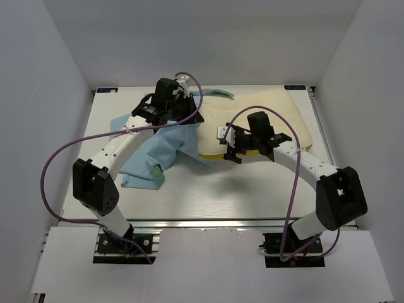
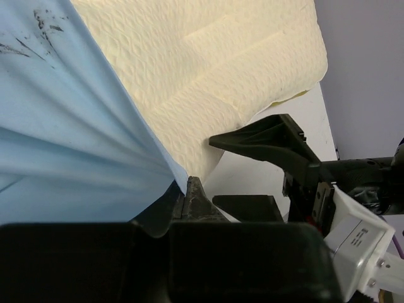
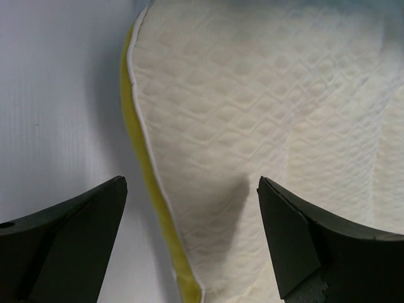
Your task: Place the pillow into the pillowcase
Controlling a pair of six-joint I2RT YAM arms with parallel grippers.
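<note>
The cream pillow point(image 1: 252, 113) with a yellow edge lies at the back right of the table. The light blue pillowcase point(image 1: 161, 148) is spread left of it, its mint lining showing at a fold point(image 1: 156, 173) and at the back point(image 1: 218, 94). My left gripper point(image 1: 189, 113) is shut on the pillowcase's edge point(image 2: 95, 126) and holds it lifted at the pillow's point(image 2: 208, 63) left end. My right gripper point(image 1: 232, 153) is open above the pillow's near edge; in the right wrist view point(image 3: 192, 189) its fingers straddle the yellow piping point(image 3: 148, 183) and the pillow point(image 3: 265, 113).
White walls enclose the table on the left, back and right. The table's front strip point(image 1: 208, 202) lies between the cloth and the arm bases. The right gripper's fingers point(image 2: 265, 142) show in the left wrist view, close to the left gripper.
</note>
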